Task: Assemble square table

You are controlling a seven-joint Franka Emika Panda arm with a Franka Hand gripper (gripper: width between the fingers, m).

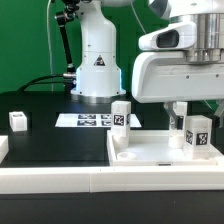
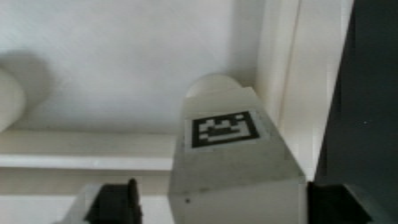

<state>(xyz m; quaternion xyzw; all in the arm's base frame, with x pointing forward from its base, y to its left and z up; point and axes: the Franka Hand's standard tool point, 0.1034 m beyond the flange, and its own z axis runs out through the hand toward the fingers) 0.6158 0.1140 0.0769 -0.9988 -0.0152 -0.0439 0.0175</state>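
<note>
Two-finger gripper (image 2: 217, 200) straddles the short white tagged plastic leg (image 2: 222, 140) above the large white square plastic slab (image 1: 160, 150), jaws not visibly clamped; off-centre closure could tip it.

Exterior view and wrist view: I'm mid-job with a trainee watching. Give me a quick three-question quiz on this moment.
1. True or false: in the wrist view, the claw straddles a tagged leg.
2. In the exterior view, the lone leg far from the square slab stands on: A the black tabletop; B a white rail; C the slab.
3. What flat tagged sheet lies in front of the robot base?
Key: 1 true; 2 A; 3 the marker board.
</note>
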